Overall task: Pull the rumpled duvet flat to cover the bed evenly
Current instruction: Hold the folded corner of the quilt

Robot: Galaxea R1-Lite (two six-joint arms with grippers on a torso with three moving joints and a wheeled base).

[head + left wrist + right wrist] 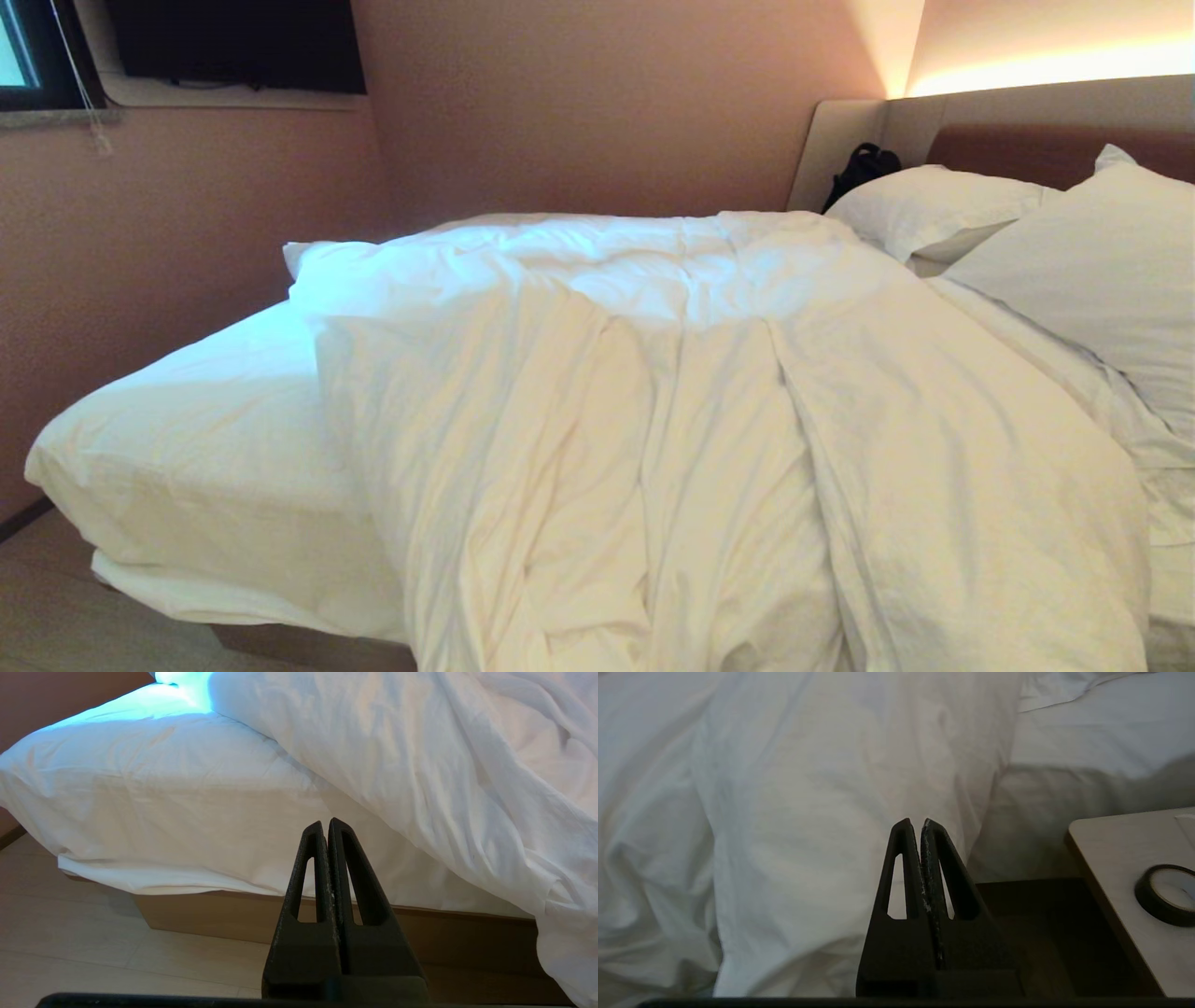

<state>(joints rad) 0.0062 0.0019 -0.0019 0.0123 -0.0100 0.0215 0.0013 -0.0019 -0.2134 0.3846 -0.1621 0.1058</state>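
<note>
Puffy, creased cotton duvet (709, 420) drapes the bed (187, 439); both tools (325, 826) (915, 825) pressed together.

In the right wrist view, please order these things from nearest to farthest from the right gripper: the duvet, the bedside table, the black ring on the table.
From the shut right gripper:
1. The duvet, hanging over the bed edge just past the fingertips.
2. The bedside table, off to one side, apart from the gripper.
3. The black ring, lying on that table, farther along it from the gripper.

Left pincer (325, 826) is holding its fingers pressed together, gripping nothing; right pincer (916, 826) is likewise sitting closed and empty.
</note>
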